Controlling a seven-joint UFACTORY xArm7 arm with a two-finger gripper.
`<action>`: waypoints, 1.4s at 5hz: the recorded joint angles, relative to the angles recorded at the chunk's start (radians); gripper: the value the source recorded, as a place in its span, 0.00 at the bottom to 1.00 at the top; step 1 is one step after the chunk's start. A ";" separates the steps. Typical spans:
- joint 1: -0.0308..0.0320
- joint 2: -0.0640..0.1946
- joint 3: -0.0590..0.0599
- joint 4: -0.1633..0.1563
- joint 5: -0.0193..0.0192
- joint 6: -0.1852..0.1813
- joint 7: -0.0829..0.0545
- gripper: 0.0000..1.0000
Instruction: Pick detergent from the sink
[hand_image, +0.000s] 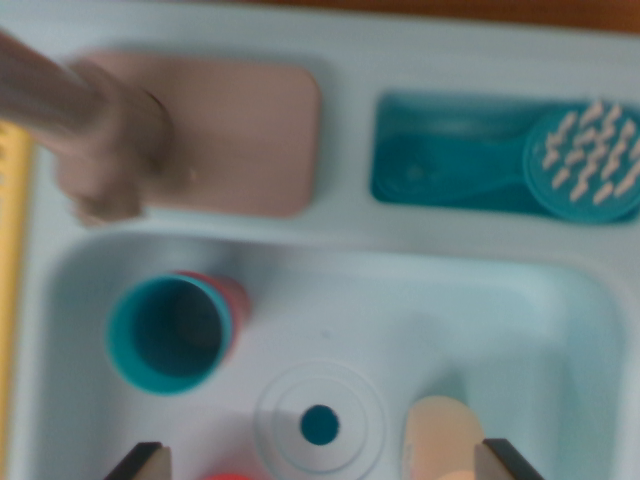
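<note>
Tool (318, 462) spread wide over the sink (560, 320) drain (320, 425); the teal cup (165, 335) is well clear, up and left of the peach bottle-like object (442, 435) that may be the detergent.

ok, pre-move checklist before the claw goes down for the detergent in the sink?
1. Claw open: ok. Both fingertips sit wide apart at the bottom edge, claw empty.
2. Detergent identified: cannot tell. The image is blurred; the cream bottle-like object by the wrist view's right fingertip is a likely candidate.
3. Target centred between the fingertips: not ok, that candidate sits well off to the right.
4. Teal cup clear of the descent: ok, it is up and left.
5. Faucet clear: ok, behind the basin.
6. Red item at bottom edge: cannot tell, cropped.
</note>
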 joint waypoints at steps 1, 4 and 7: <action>-0.0103 0.009 -0.010 -0.041 0.0053 -0.045 -0.030 0.00; -0.0202 0.017 -0.020 -0.081 0.0104 -0.088 -0.058 0.00; -0.0370 0.032 -0.036 -0.149 0.0191 -0.161 -0.106 0.00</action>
